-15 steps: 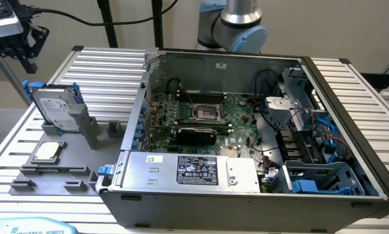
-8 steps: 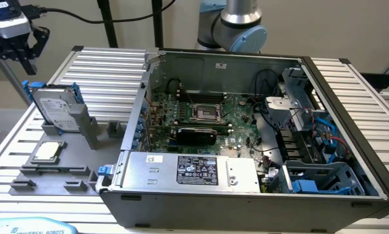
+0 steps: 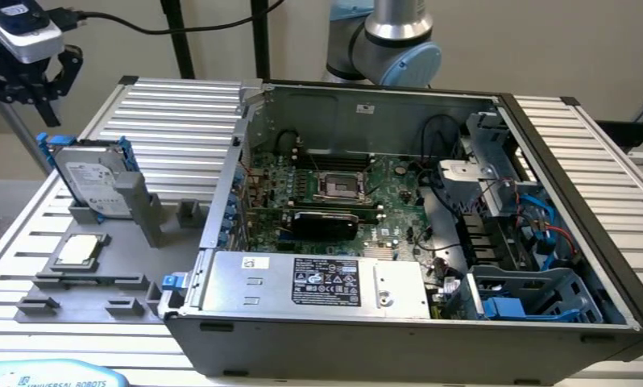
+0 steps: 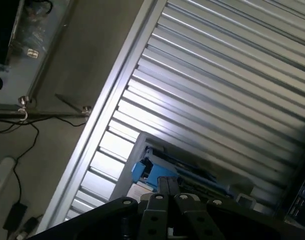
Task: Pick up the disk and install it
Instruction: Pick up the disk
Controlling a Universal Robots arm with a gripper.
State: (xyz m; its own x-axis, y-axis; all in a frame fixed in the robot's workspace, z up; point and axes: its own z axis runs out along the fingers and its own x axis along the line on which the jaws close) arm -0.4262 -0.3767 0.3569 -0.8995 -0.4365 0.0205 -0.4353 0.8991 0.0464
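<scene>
Silver-grey flat rectangular hard drive (image 3: 90, 181), clipped in a bright blue plastic frame, stands on edge in a grey cradle (image 3: 138, 214) on the ribbed aluminium counter (image 3: 182, 105). Its long axis is upright, and it sits at nine o'clock of the open steel computer case (image 3: 408, 343). Black fingers (image 4: 164, 186), at eleven o'clock from it, are clenched and empty.

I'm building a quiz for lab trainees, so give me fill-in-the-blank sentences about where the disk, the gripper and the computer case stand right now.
1. The disk stands on edge in a grey holder, clipped in a ____ plastic frame.
2. The disk is ____ the open computer case, so it is not yet installed.
3. In the exterior view the gripper hangs ____ the disk, apart from it.

Missing words: blue; outside; above.
</scene>
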